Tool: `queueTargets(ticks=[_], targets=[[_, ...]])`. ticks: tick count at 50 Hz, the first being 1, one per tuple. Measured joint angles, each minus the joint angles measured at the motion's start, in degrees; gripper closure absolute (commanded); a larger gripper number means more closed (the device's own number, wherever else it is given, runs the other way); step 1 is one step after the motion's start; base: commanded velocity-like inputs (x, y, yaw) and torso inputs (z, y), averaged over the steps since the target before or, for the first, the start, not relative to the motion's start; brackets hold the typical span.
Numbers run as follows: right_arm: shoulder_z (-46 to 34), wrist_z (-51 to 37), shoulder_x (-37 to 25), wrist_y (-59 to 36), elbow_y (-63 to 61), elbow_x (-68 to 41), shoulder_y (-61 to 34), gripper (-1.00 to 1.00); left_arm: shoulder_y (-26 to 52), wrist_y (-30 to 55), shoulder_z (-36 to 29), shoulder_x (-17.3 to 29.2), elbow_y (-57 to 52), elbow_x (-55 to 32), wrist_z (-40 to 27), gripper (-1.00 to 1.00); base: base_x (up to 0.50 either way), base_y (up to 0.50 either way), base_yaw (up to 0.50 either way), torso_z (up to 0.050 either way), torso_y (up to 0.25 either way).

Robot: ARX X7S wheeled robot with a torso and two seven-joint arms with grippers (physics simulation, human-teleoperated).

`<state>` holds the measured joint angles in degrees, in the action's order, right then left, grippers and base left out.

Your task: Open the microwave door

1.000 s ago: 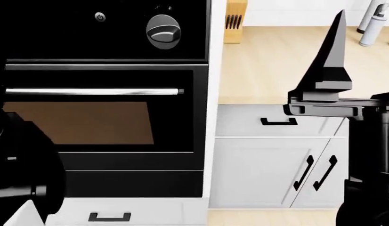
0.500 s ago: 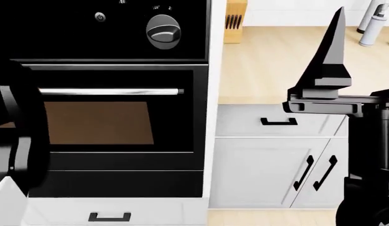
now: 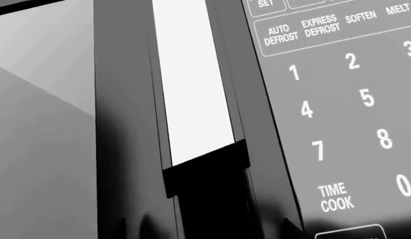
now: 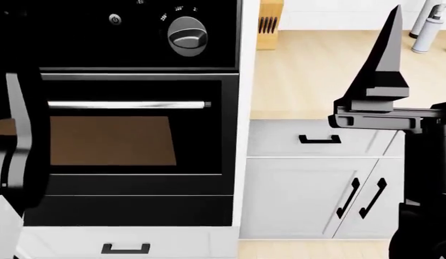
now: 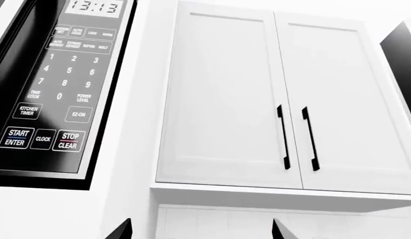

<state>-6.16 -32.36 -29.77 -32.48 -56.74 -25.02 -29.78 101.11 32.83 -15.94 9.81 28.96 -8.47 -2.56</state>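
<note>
The left wrist view sits very close to the microwave. It shows the dark glass door (image 3: 40, 124), the door's vertical handle bar (image 3: 129, 124), a white strip beside it, and the number keypad (image 3: 338, 114). My left gripper (image 3: 205, 235) shows only as two dim fingertips set apart, either side of the dark block at the handle's lower end. It looks open. My left arm (image 4: 21, 140) rises out of the head view. My right gripper (image 4: 385, 65) points up, open and holding nothing (image 5: 202, 234). It is off to the side of the microwave's keypad (image 5: 52, 89).
Below the microwave is a black oven (image 4: 129, 178) with a silver handle bar (image 4: 129, 104) and a knob (image 4: 187, 35). To its right is a wooden counter (image 4: 309, 75) with a knife block (image 4: 269, 24) and bottles (image 4: 428, 27). White wall cabinets (image 5: 278, 94) hang beside the microwave.
In the head view my left arm has risen along the left edge, now covering the left end of the oven handle. My right gripper has drifted slightly to the right.
</note>
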Motion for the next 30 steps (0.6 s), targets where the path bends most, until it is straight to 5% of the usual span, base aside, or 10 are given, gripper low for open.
queueTargets(ticks=[1,2,30], targets=[[-0.02,-0.06,-0.05,-0.04,-0.02,-0.04,-0.04,-1.00,0.10,-0.27,-0.17,0.04,0.32,-0.34,-0.09,-1.00,0.00,0.00,0.00,0.000,0.000],[-0.03,-0.11,-0.09,-0.07,-0.03,-0.09,-0.08,-1.00,0.19,-0.51,-0.32,0.07,0.58,-0.63,-0.17,1.00,0.00,0.00,0.00,0.000,0.000],[-0.34,-1.14,-1.08,0.76,0.06,-0.58,0.01,-1.00,-1.87,2.88,0.60,1.01,-6.50,-1.81,-0.50,1.00,0.00,0.00,0.00,0.000,0.001]])
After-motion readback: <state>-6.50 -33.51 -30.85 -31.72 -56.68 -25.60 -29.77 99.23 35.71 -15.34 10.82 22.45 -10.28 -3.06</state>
